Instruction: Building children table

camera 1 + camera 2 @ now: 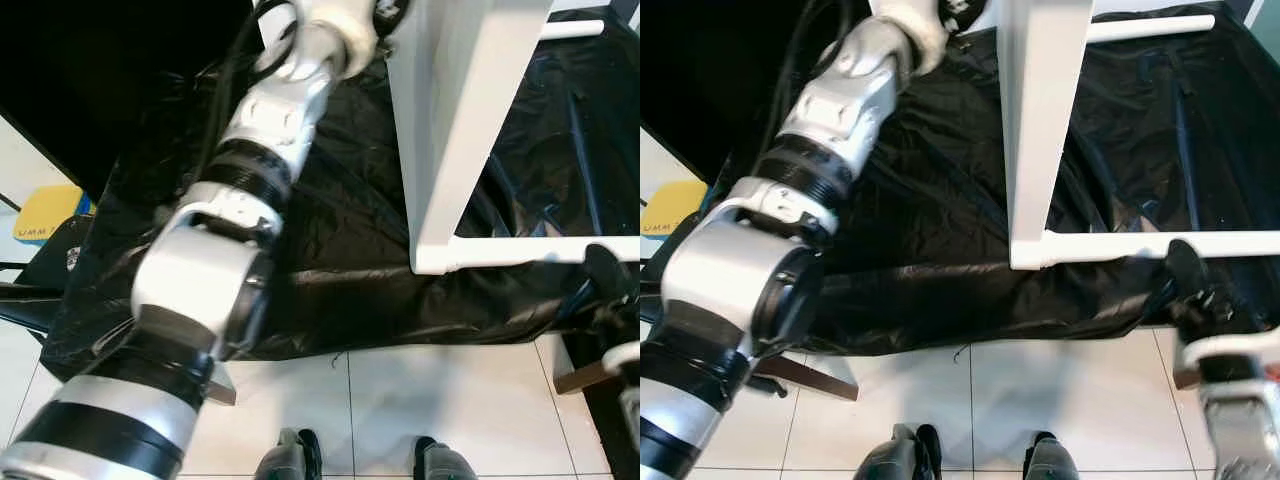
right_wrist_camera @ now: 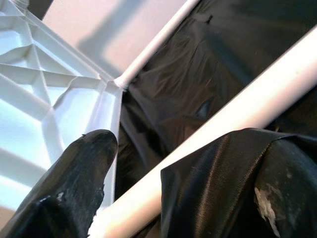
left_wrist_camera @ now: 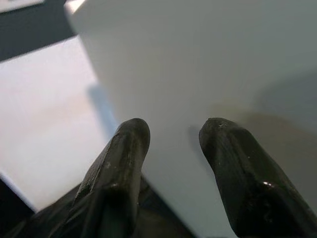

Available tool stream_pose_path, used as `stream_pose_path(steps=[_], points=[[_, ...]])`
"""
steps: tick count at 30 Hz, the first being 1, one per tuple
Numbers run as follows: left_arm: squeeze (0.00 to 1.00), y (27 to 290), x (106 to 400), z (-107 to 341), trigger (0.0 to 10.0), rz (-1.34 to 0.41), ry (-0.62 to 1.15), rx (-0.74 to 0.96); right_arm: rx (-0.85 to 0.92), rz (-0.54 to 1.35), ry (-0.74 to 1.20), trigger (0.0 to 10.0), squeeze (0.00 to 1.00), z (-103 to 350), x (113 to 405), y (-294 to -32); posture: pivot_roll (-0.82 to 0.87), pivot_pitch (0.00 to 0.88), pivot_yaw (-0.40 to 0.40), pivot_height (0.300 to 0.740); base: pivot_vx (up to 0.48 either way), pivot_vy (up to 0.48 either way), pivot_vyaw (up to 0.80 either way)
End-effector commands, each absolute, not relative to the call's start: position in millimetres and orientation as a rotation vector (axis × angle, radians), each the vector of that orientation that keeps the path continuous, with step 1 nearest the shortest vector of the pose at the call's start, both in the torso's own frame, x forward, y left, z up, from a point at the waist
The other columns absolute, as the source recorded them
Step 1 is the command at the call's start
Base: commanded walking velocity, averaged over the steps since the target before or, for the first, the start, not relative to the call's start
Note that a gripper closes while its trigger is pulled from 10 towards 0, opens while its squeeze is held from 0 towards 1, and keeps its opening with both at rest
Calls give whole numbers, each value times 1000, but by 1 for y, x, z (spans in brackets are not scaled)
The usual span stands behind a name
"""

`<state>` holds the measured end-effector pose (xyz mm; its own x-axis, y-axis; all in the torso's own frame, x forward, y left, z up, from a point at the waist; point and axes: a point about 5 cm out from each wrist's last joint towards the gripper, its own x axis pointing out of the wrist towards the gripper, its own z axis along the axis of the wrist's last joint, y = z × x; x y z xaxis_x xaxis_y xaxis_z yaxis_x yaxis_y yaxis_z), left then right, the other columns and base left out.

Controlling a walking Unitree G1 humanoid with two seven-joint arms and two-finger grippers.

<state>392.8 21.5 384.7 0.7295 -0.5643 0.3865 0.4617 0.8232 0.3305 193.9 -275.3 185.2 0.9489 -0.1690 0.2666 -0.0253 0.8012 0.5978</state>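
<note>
Your white table panel [image 1: 1040,120] stands on edge on the black plastic sheet [image 1: 930,200], long axis running up out of frame. From its bottom corner a white leg [image 1: 1160,243] runs level out toward your right. A second leg [image 1: 1150,27] lies farther back. Your right gripper [image 2: 133,183] is open at that near leg, the tube passing behind the fingers, not held between them, ribbed underside of the panel just beyond. Your left arm [image 1: 250,150] stretches up and forward; the left gripper [image 3: 171,148] sits moderately open, tips right at the panel's flat face, gripping nothing.
</note>
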Motion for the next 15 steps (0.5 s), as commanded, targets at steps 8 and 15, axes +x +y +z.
stream_pose_path(steps=[8,15], points=[[0,63,407,335,10000,-498,-395,272,341,-372,-403,10000,0,215,199,-297,-91,159,88,740,0,0,0],[0,71,412,329,10000,-492,-367,235,215,-18,-119,10000,0,167,120,-262,-197,186,156,740,0,0,0]])
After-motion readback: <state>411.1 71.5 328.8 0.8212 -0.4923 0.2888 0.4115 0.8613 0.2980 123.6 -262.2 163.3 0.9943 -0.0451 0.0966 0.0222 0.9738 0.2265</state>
